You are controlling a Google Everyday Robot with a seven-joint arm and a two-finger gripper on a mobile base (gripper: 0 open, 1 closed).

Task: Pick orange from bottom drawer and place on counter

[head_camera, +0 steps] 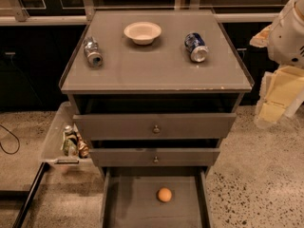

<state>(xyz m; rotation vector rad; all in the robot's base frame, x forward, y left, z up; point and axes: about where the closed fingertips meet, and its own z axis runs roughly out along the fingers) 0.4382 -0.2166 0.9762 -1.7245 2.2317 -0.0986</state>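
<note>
The orange sits alone on the flat floor of the bottom drawer, which is pulled open toward the near side; the fruit lies slightly right of the drawer's middle, touching neither wall. Just above it stand the two knobbed drawers, partly open, and above those the counter, carrying a cream bowl at the far middle, a silver can on the left and a blue can on the right, both lying on their sides.

The likely trouble: the round fruit could roll away at a glancing touch, and the overhanging drawer fronts could catch the arm on the way down. A careless placement could also knock a can.

The gripper hangs well apart, right of the cabinet beside the counter's edge, touching nothing and carrying nothing visible. Whether it is released or clenched cannot be told.
</note>
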